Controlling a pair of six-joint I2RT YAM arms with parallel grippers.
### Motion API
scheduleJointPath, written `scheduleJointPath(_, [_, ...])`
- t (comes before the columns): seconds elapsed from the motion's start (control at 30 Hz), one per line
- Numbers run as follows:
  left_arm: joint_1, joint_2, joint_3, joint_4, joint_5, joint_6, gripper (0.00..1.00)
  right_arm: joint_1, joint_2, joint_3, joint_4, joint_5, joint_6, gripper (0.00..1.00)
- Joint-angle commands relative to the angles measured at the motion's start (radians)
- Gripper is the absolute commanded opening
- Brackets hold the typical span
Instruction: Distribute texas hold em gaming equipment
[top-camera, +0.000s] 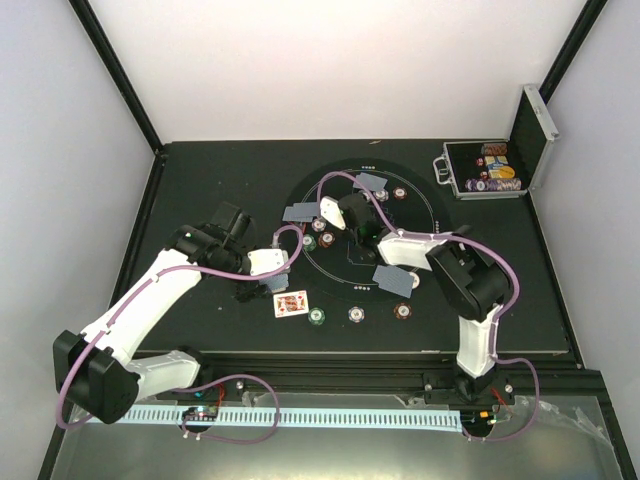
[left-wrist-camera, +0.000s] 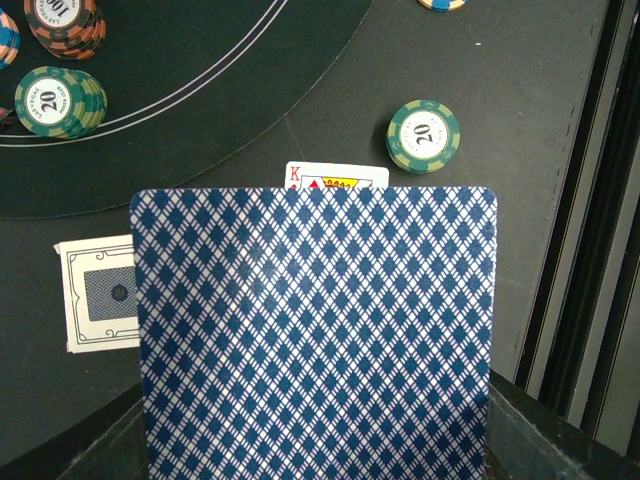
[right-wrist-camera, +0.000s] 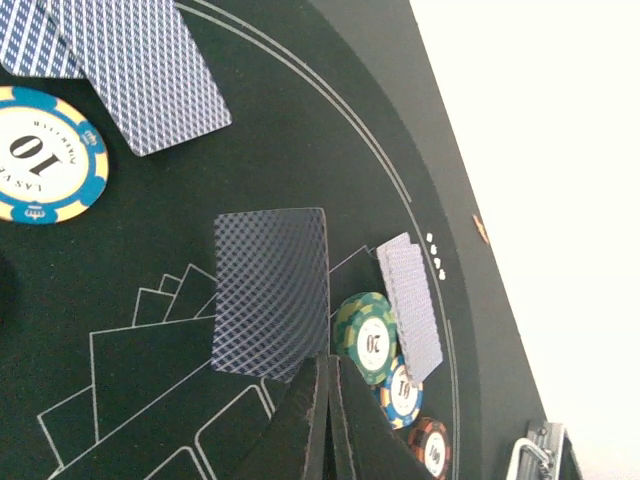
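A playing card with a blue diamond back (left-wrist-camera: 315, 330) fills the lower left wrist view. My left gripper (top-camera: 264, 262) holds it and its jaws are hidden behind it. A face-up king (top-camera: 290, 303) lies on the table just beyond the held card, its top edge (left-wrist-camera: 337, 176) showing. My right gripper (right-wrist-camera: 328, 378) is over the round mat (top-camera: 420, 205), shut on the corner of a shaded, tilted card (right-wrist-camera: 270, 295). Face-down cards lie at the mat's left (top-camera: 300, 211), far (top-camera: 372, 182) and near-right (top-camera: 392, 279) sides. A green 20 chip (left-wrist-camera: 424, 135) rests right of the king.
The open silver-edged case (top-camera: 490, 170) stands at the back right. Chips lie along the mat's near edge (top-camera: 356, 314) and in stacks (left-wrist-camera: 62, 98) at its left. A card box (left-wrist-camera: 98, 293) lies left of the held card. The table's rail (left-wrist-camera: 590, 250) runs on the right.
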Motion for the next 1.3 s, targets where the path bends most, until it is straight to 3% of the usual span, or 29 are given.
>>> scheduleJointPath(0.0, [0.003, -0.019, 0.015, 0.000, -0.014, 0.010, 0.02, 0.010, -0.061, -0.031, 0.041, -0.025, -0.060, 0.01])
scheduleJointPath(0.27, [0.002, -0.026, -0.002, 0.003, -0.019, 0.009, 0.01, 0.030, -0.057, -0.124, 0.272, 0.076, -0.240, 0.01])
scheduleJointPath(0.6, [0.002, -0.037, -0.015, 0.009, -0.033, 0.019, 0.02, 0.051, -0.013, -0.174, 0.294, 0.125, -0.276, 0.01])
scheduleJointPath(0.67, [0.002, -0.036, -0.014, 0.010, -0.032, 0.019, 0.02, 0.062, -0.014, -0.191, 0.279, 0.127, -0.258, 0.07])
scheduleJointPath(0.8, [0.003, -0.037, -0.009, 0.006, -0.032, 0.019, 0.02, 0.083, -0.031, -0.212, 0.186, 0.113, -0.199, 0.35])
scheduleJointPath(0.87, [0.003, -0.039, -0.010, 0.006, -0.029, 0.019, 0.02, 0.089, -0.051, -0.221, 0.139, 0.109, -0.146, 0.44])
scheduleJointPath(1.03, [0.003, -0.034, -0.011, 0.008, -0.022, 0.015, 0.02, 0.094, -0.150, -0.222, -0.017, 0.082, -0.012, 0.55])
scheduleJointPath(1.13, [0.002, -0.032, -0.011, 0.012, -0.011, 0.010, 0.02, 0.088, -0.205, -0.213, -0.052, 0.117, 0.087, 0.67])
scheduleJointPath(1.27, [0.002, -0.034, -0.007, 0.011, 0.000, 0.005, 0.02, 0.050, -0.275, -0.128, -0.182, 0.113, 0.355, 0.71])
